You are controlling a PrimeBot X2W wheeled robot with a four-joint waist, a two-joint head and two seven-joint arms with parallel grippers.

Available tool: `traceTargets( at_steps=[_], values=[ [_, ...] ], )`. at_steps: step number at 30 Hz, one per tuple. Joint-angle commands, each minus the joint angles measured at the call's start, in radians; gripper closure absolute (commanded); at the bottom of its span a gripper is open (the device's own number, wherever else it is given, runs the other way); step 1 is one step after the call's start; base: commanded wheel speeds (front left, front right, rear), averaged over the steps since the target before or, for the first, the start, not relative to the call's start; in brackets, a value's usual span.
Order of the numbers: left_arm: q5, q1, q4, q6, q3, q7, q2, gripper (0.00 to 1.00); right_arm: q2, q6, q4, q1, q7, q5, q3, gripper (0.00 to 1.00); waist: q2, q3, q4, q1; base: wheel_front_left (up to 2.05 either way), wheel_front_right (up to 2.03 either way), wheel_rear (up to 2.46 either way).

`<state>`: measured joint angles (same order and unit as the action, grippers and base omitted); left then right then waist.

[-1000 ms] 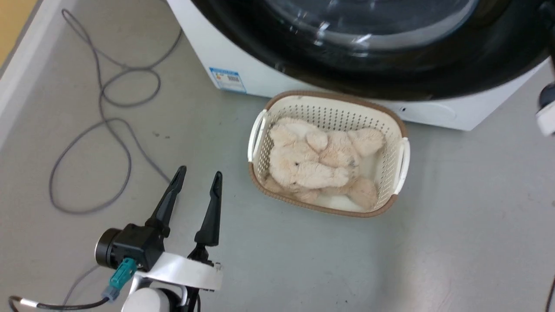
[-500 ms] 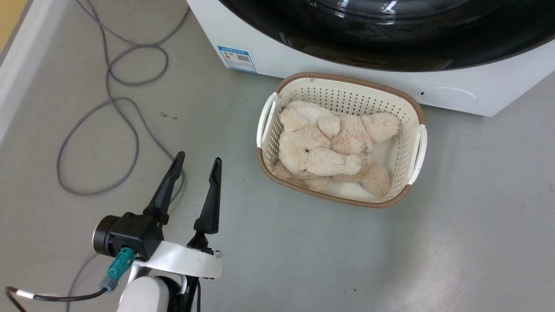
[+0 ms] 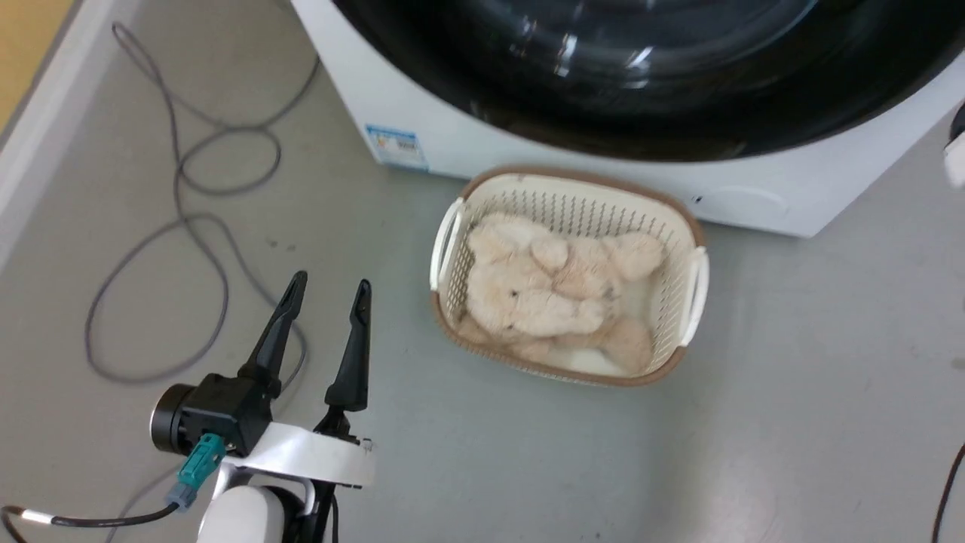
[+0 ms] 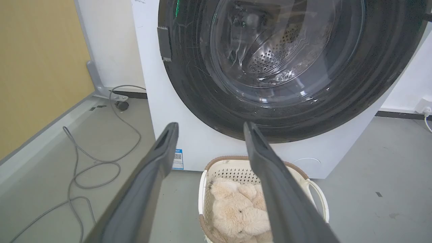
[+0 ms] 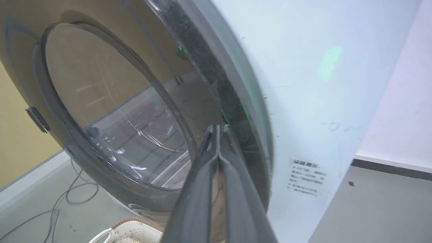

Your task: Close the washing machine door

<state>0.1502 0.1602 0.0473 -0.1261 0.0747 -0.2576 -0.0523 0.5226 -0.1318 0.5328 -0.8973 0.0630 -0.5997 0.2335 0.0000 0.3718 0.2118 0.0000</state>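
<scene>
1. Currently, the washing machine door (image 5: 209,74) is seen lying close against the white front of the washing machine (image 3: 422,128); whether its latch has caught cannot be told
2. The right gripper (image 5: 218,127) is seen with its two fingers pressed together and nothing between them. The joined tips are set on the door's black rim, on the side next to the white panel, so the door lies straight ahead along the fingers' long axis
3. The left gripper (image 3: 332,280) is seen low over the grey floor (image 3: 791,392), fingers spread apart and empty. It is well apart from the door, which lies ahead of and above it, so the right arm is judged the nearer and the one placed to push
4. Any push that remains is judged best sent along the fingers, square into the rim rather than onto the glass
5. The rim is wide, round, glossy and speckled with dust, and the window is a bulging clear bowl through which a perforated steel drum is seen. On so hard and smooth a surface, narrow fingertips are judged liable to slide
6. A perforated cream basket (image 3: 445,234) holding a plush toy (image 3: 543,302) is set on the floor just below the door, and a grey cable (image 3: 181,226) is looped to the left
</scene>
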Motion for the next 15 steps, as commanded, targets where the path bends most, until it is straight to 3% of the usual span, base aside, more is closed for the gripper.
traceTargets(
  at_steps=[1, 7, 14, 15],
  values=[
    [-0.007, -0.016, 0.004, -0.003, -0.01, -0.004, 0.002, 0.0, -0.005, 0.001, -0.008, 0.048, 0.024, -0.001, 0.02, 1.0, 0.0, -0.058, -0.036, 0.0, 0.0, 0.0, 0.0],
    [-0.008, -0.061, 0.009, 0.005, -0.029, -0.004, 0.002, 0.0, -0.023, 0.001, -0.059, 0.167, 0.099, 0.039, 0.068, 1.0, 0.0, -0.144, -0.091, 0.0, 0.0, 0.0, 0.0],
    [-0.008, -0.117, 0.024, 0.007, -0.047, -0.004, 0.002, 0.0, -0.094, 0.001, -0.145, 0.372, 0.147, 0.103, 0.004, 1.0, 0.0, -0.248, -0.145, 0.0, 0.0, 0.0, 0.0],
    [-0.006, -0.134, 0.027, 0.012, -0.053, -0.004, 0.002, 0.0, -0.132, 0.001, -0.172, 0.44, 0.154, 0.129, -0.035, 1.0, 0.0, -0.273, -0.16, 0.0, 0.0, 0.0, 0.0]
  ],
)
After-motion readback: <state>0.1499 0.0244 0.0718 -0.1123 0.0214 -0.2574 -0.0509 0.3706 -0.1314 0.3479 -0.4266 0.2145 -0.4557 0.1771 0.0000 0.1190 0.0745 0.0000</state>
